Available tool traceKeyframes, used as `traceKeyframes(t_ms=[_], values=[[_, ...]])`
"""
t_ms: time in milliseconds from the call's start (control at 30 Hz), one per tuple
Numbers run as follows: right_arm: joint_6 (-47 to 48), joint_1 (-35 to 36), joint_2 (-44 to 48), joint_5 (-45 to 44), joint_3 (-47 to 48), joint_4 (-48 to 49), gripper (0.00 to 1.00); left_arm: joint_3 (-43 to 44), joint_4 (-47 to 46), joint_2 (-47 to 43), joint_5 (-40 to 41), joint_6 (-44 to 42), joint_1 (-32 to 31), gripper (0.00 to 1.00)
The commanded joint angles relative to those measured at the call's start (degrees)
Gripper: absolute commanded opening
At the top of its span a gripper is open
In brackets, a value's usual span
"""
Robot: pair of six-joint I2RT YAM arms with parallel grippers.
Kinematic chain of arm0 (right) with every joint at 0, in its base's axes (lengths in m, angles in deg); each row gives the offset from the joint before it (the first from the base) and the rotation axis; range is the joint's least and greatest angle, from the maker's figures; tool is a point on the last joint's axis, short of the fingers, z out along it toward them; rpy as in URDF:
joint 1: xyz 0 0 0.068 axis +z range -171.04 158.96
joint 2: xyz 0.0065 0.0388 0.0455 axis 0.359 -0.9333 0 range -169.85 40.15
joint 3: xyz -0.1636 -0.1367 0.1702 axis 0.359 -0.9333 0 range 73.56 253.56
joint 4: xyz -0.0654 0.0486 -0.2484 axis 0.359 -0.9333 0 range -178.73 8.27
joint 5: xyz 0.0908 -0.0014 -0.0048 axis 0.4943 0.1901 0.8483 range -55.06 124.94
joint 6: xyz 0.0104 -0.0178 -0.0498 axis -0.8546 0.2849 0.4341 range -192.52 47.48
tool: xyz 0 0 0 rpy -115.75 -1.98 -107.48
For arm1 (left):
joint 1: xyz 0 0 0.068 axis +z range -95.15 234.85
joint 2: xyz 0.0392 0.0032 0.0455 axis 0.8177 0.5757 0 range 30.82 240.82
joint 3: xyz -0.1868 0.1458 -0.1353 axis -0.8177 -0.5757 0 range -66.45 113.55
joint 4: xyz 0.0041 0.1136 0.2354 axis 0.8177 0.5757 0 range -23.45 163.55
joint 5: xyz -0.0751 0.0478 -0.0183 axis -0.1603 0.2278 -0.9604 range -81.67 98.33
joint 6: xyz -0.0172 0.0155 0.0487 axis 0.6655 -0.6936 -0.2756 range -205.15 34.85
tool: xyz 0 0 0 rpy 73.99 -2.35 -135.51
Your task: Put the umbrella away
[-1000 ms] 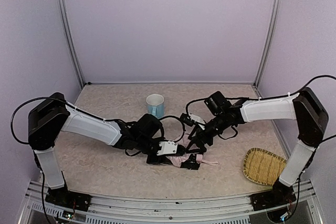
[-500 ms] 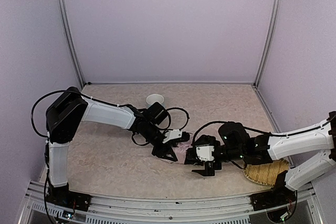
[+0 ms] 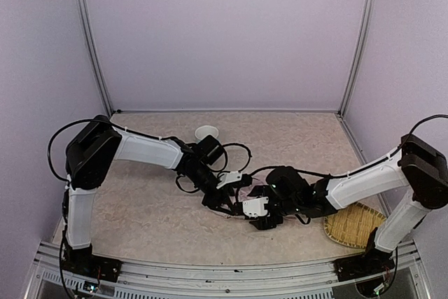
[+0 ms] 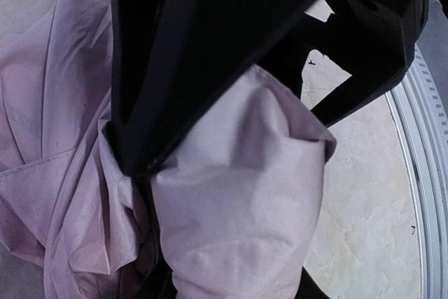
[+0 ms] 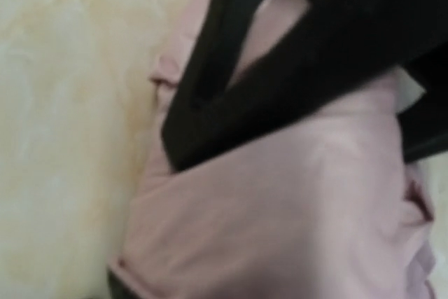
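The umbrella (image 3: 239,203) lies bundled on the table's near middle, mostly hidden between my two grippers. In the left wrist view its pale pink fabric (image 4: 238,194) fills the space between my left fingers, with more crumpled folds to the left. My left gripper (image 3: 225,204) is shut on this roll of fabric. My right gripper (image 3: 254,213) presses in from the right, touching the same bundle. The right wrist view is blurred, pink fabric (image 5: 280,208) covers its jaws, and the black shape across the top is the other gripper. The shaft and handle are hidden.
A white cup (image 3: 206,132) stands behind the left arm at mid table. A woven straw basket (image 3: 352,223) lies at the near right, under the right forearm. Cables loop round both wrists. The table's front rail runs close below the grippers.
The right arm moved a little nearer and came down onto the umbrella. The left gripper drew back slightly and stayed on the fabric.
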Motion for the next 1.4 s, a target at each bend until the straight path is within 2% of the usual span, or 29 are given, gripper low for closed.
traceKeyframes(t_ms=[0, 67, 100, 167, 233, 267, 300, 333, 467, 533, 633, 833, 900, 967, 1067, 1133, 1200, 1267, 1367], values=[[-2.2, 0.57, -2.24, -0.38, 1.7, -1.99, 0.67, -2.91, 12.02, 5.25, 1.25, 1.22, -0.42, 0.23], [-3.11, 0.55, -2.73, -0.69, 2.0, -2.53, 0.45, -3.27, 11.47, 4.91, 1.11, 1.08, -0.42, 0.24], [-3.48, 0.54, -2.91, -0.74, 2.34, -2.97, 0.37, -3.36, 11.0, 4.82, 1.0, 1.08, -0.36, 0.25], [-4.58, 0.54, -2.85, -0.68, 2.86, -4.01, 0.3, -3.6, 9.79, 4.62, 1.1, 1.55, -0.33, 0.31], [-5.69, 0.54, -2.46, -0.51, 3.27, -5.4, 0.21, -4.2, 7.82, 4.02, 1.36, 2.41, -0.33, 0.43], [-6.22, 0.54, -2.2, -0.52, 3.35, -5.95, 0.16, -4.81, 6.01, 3.48, 1.93, 3.27, -0.33, 0.54], [-6.69, 0.6, -1.87, -0.45, 3.15, -6.43, 0.13, -5.64, 3.67, 2.57, 2.58, 4.25, -0.27, 0.91], [-7.04, 0.57, -1.62, -0.45, 2.97, -6.64, 0.13, -6.83, 1.2, 1.38, 3.31, 5.04, -0.2, 0.98], [-8.65, 0.54, -1.14, 1.32, 2.21, -8.89, 0.09, -13.1, -10.06, -5.22, 7.27, 7.92, 0.19, 0.99], [-9.8, 0.46, -1.2, 2.64, 2.33, -10.35, 0.07, -16.95, -16.59, -10.62, 12.26, 10.28, 0.19, 0.99], [-11.69, 0.13, -1.29, 6.43, 2.76, -12.65, 0.05, -27.62, -30.79, -20.2, 18.5, 12.54, -0.08, 0.99], [-14.05, -2.77, -2.6, 15.04, 5.05, -17.7, 0.01, -45.46, -53.51, -37.19, 46.69, 11.76, -6.36, 0.99], [-14.51, -4.16, -3.45, 18.48, 6.48, -20.27, 0.01, -50.93, -61.9, -41.97, 53.86, 11.61, -7.74, 0.99], [-14.93, -5.36, -4.52, 22.46, 8.1, -22.45, 0.01, -56.42, -71.32, -47.33, 54.95, 13.79, -7.9, 0.99], [-15.41, -7.29, -7.27, 28.87, 11.14, -26.53, 0.01, -63.19, -82.7, -52.02, 52.8, 21.69, -7.25, 0.99], [-15.07, -8.58, -10.0, 34.08, 13.7, -30.18, 0.01, -64.98, -82.76, -52.03, 45.26, 22.99, -6.11, 0.99], [-15.17, -9.61, -13.14, 37.44, 16.9, -34.5, 0.0, -62.71, -74.48, -49.91, 38.87, 18.95, -6.54, 0.93], [-15.93, -10.8, -16.51, 41.37, 20.14, -38.49, 0.01, -60.73, -70.04, -46.8, 40.7, 16.42, -8.46, 0.84], [-16.0, -12.12, -22.1, 47.36, 25.02, -45.09, 0.02, -60.07, -69.64, -42.74, 43.2, 8.37, -11.13, 0.82]])
